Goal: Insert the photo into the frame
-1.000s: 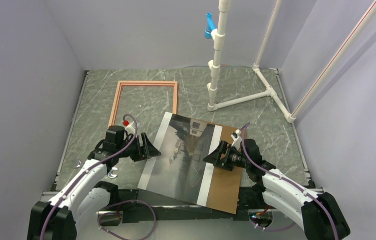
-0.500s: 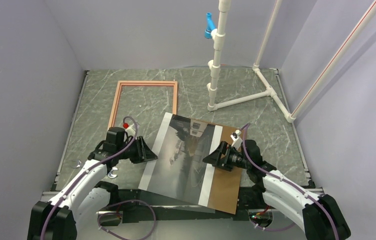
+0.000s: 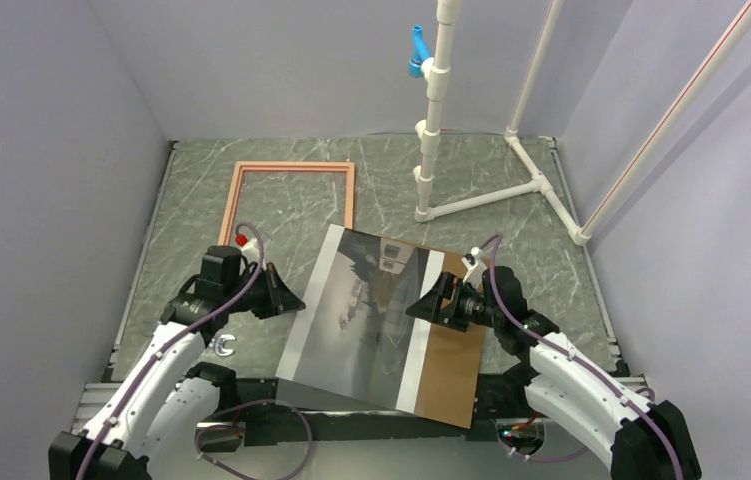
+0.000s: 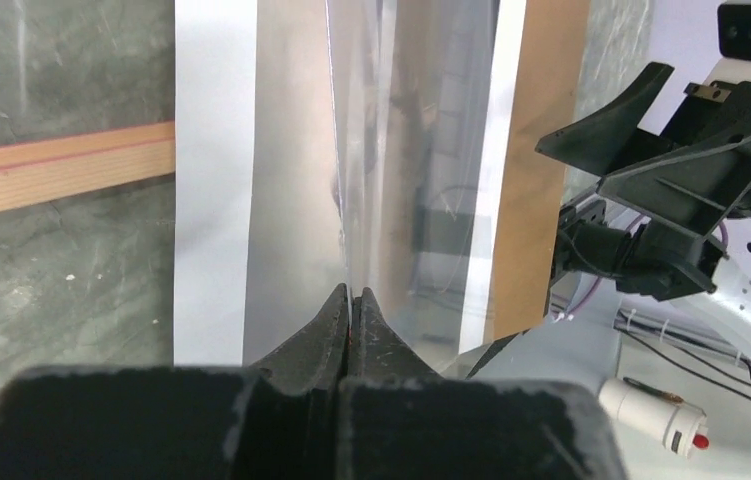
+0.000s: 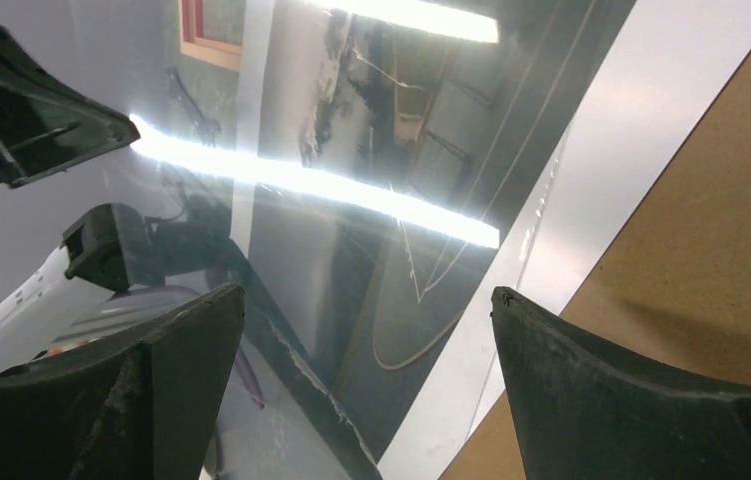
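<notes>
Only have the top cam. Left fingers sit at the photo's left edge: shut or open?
Observer: Left wrist cam shows the left fingers shut. Their tips meet on a thin edge over the photo, past its white band.
Operator: Is that edge the print itself?
Observer: Can't tell. The surface right of that edge looks glossier than the surface left of it, so it could be the print or a clear sheet.
Operator: Right side?
Observer: Right wrist cam shows the right fingers wide apart with nothing between them. The photo's right edge and the brown board lie below.
</notes>
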Robot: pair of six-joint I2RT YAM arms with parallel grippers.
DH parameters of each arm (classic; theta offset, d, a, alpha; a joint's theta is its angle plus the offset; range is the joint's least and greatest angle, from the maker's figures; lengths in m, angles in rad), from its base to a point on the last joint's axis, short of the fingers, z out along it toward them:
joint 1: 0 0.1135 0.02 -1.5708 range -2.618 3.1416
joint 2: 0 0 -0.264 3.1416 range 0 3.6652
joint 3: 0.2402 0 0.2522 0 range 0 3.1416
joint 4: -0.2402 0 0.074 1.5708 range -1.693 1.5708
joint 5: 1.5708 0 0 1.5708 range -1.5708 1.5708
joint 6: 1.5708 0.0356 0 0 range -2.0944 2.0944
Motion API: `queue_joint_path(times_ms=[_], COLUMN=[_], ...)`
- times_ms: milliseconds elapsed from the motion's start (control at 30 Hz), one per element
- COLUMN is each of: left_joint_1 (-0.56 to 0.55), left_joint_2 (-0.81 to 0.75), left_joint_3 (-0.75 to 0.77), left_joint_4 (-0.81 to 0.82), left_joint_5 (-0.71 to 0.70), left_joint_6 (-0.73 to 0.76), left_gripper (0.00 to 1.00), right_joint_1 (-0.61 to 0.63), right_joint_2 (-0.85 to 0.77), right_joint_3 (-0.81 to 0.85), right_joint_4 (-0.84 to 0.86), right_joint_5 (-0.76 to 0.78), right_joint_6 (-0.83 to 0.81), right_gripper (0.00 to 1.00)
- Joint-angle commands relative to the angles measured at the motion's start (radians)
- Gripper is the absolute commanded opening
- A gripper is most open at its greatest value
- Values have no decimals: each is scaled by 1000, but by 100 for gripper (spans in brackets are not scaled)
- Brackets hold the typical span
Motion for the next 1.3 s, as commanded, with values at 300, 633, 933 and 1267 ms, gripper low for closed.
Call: queue_joint_path(times_ms=[300, 633, 933, 1267], left_joint_1=[7, 7, 7, 7], left_joint_2=[-72, -76, -96, -93], left_joint_3=[654, 850, 833, 898], left_joint_4=[-417, -471, -487, -523], left_joint_5=[-259, -250, -273, -300], left_joint_6=[100, 87, 96, 121], left_gripper=[0, 0, 0, 0], right_joint_1=[33, 225, 266, 166], right_joint_2=[125, 488, 627, 623], right_joint_3=[244, 460, 470, 357], right_joint_4=[-212, -283, -466, -470], right_joint_5=[153, 361, 662, 700], right_joint_6=[-218, -256, -173, -81], right_gripper=[73, 9, 0, 0])
